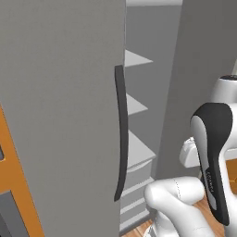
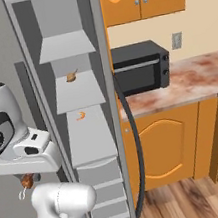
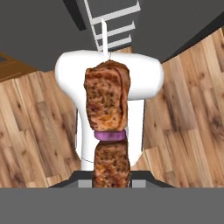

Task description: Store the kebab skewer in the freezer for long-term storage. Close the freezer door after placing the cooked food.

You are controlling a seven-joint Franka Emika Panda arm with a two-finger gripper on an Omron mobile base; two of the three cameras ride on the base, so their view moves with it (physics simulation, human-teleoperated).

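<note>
Reddish-brown meat chunks on the kebab skewer (image 3: pixel 107 127) sit clamped in the gripper (image 3: pixel 112 181), jaws closed on its lower end; purple ring between the two chunks, pale stick tip poking past the far chunk; wood floor (image 3: pixel 188 118) beyond it; in the right base view the skewer (image 2: pixel 26 183) hangs under the white hand, low, outside the freezer (image 2: pixel 83 136) and just left of its shelves; freezer door (image 1: pixel 60 115) stands open with its long dark handle (image 1: pixel 121 134) facing the counter; on the shelves a brown food piece (image 2: pixel 71 76) higher up, a small orange curled piece (image 2: pixel 81 116) one shelf below; black microwave (image 2: pixel 140 67) on the counter (image 2: pixel 188 84) to the right.
</note>
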